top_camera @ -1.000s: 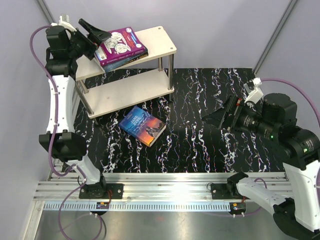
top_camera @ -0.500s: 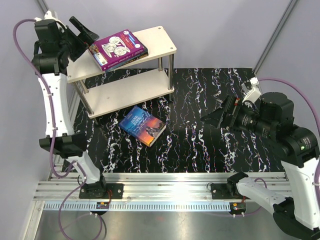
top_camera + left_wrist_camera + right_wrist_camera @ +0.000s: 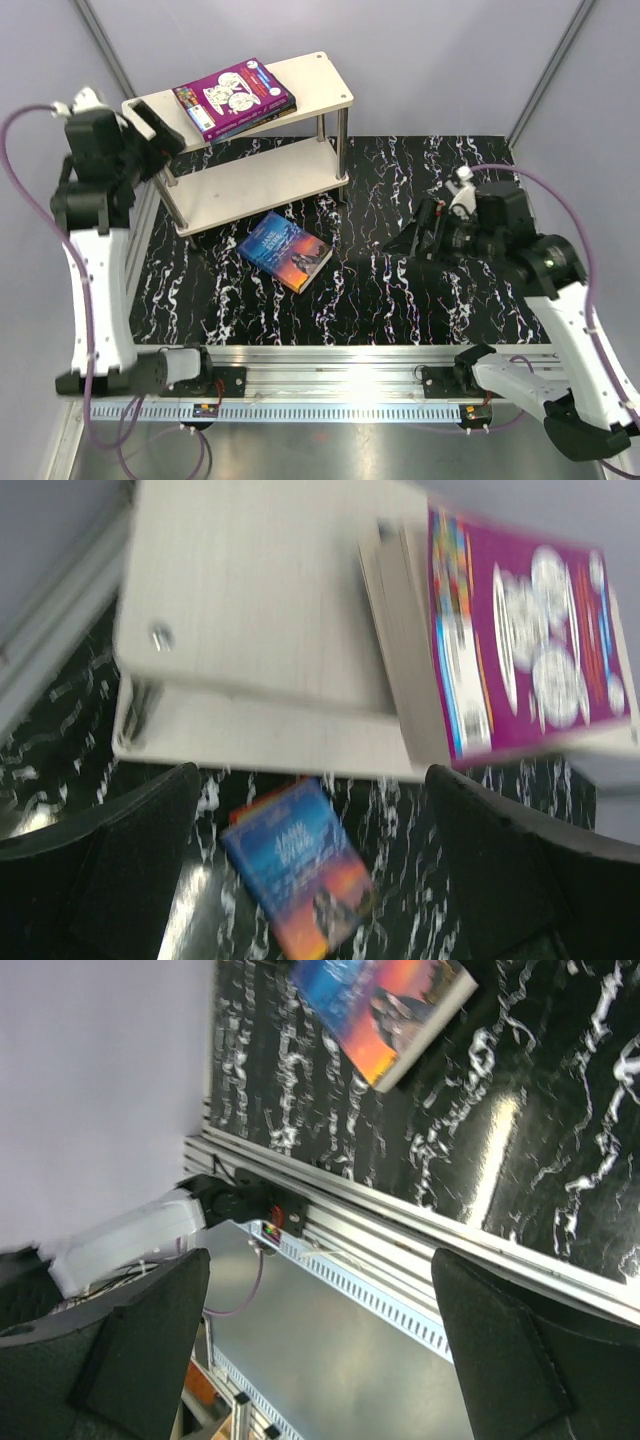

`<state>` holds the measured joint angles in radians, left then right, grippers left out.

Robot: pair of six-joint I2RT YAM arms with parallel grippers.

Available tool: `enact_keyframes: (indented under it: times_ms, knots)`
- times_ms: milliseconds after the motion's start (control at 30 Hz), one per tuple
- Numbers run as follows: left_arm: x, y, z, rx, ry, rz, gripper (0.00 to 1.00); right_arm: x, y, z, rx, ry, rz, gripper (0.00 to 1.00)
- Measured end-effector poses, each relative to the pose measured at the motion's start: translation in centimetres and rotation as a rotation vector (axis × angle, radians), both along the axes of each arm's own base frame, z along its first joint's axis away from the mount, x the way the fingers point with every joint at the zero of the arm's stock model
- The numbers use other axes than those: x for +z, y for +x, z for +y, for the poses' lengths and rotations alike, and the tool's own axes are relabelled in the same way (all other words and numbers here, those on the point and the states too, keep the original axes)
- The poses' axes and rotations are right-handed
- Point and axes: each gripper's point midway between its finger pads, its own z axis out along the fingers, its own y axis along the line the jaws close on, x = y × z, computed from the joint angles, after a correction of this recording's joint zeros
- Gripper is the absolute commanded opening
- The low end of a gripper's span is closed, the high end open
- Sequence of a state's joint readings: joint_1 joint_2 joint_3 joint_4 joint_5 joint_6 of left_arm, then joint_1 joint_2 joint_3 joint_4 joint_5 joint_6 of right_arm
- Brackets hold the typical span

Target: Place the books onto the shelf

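Observation:
The shelf stands at the back left of the mat. A purple book lies flat on its top board, over another book whose dark edge shows beneath. A blue book lies on the mat in front of the shelf. My left gripper hangs open and empty just left of the shelf's left end. The left wrist view takes in the shelf, the purple book and the blue book beyond my left gripper. My right gripper is open above the mat, right of the blue book.
A black marbled mat covers the table. Silver posts carry the shelf's boards, and the lower board is bare. An aluminium rail runs along the near edge. Grey walls close in left and behind.
My left gripper has drawn back left and down from the purple book, which still rests on the shelf top. My right arm has swung left over the mat.

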<state>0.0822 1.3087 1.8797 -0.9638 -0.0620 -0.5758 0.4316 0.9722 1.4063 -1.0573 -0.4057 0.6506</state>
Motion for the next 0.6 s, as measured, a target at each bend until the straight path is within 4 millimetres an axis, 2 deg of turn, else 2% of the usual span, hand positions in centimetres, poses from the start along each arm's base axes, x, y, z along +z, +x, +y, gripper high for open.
enact_keyframes:
  times_ms: [100,200,300,367,467,600]
  knots:
    - [-2.7,-3.5,-4.0,-0.134,0.013,0.023,0.99,-4.3,0.9,0.6,-0.005,-0.034,0.115,1.0]
    - [-7.2,-5.5,-7.2,-0.278,0.02,0.086,0.99,-9.1,1.2,1.2,-0.008,-0.054,0.244,0.99]
    - [-14.2,-5.5,-8.5,-0.356,0.007,0.242,0.99,-12.8,1.2,2.0,-0.005,-0.041,0.333,1.0]
    - [-19.2,-5.1,-9.4,-0.409,-0.014,0.361,0.99,-14.5,1.5,2.7,0.001,-0.021,0.342,1.0]
    - [-24.8,-4.8,-10.3,-0.471,-0.04,0.508,0.99,-16.2,2.0,4.3,0.015,0.011,0.346,1.0]
    - [-27.6,-2.9,-11.5,-0.549,-0.057,0.548,0.99,-18.0,3.8,6.9,0.016,0.057,0.365,1.0]
